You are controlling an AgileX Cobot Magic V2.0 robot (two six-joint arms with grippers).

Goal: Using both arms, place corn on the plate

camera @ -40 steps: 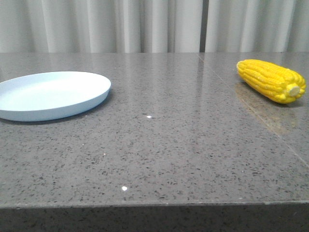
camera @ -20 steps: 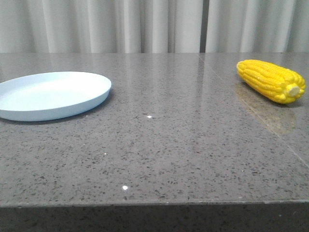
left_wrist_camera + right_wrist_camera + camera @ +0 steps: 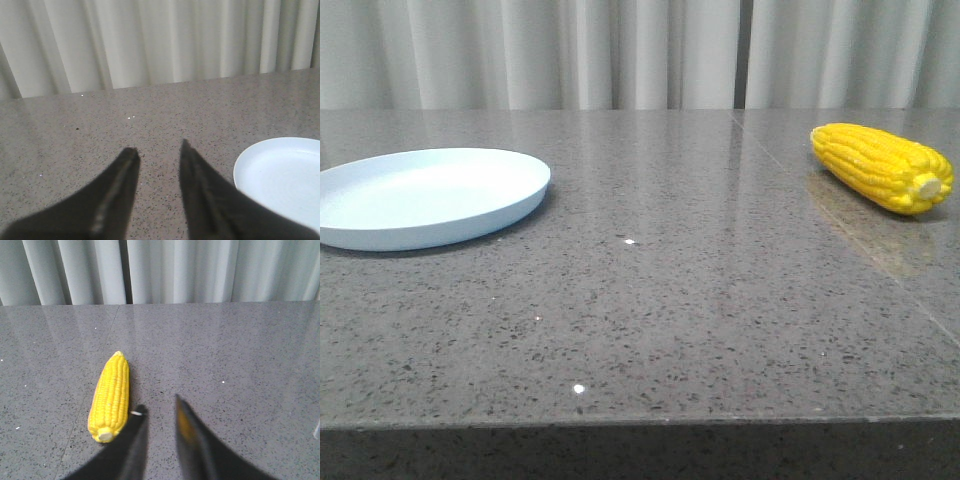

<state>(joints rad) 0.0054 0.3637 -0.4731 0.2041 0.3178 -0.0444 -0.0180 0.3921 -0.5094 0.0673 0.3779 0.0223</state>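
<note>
The yellow corn (image 3: 883,166) lies on the grey table at the far right, pale stub end toward the camera. The pale blue plate (image 3: 425,196) sits empty at the left. Neither gripper shows in the front view. In the right wrist view the right gripper (image 3: 159,404) is open and empty, with the corn (image 3: 110,395) lying on the table well away from the fingers. In the left wrist view the left gripper (image 3: 158,148) is open and empty over bare table, with the plate (image 3: 280,177) off to one side of it.
The grey speckled stone table (image 3: 700,300) has a seam line running near the corn. Pale curtains (image 3: 620,50) hang behind the table's far edge. The table's front edge crosses the bottom of the front view.
</note>
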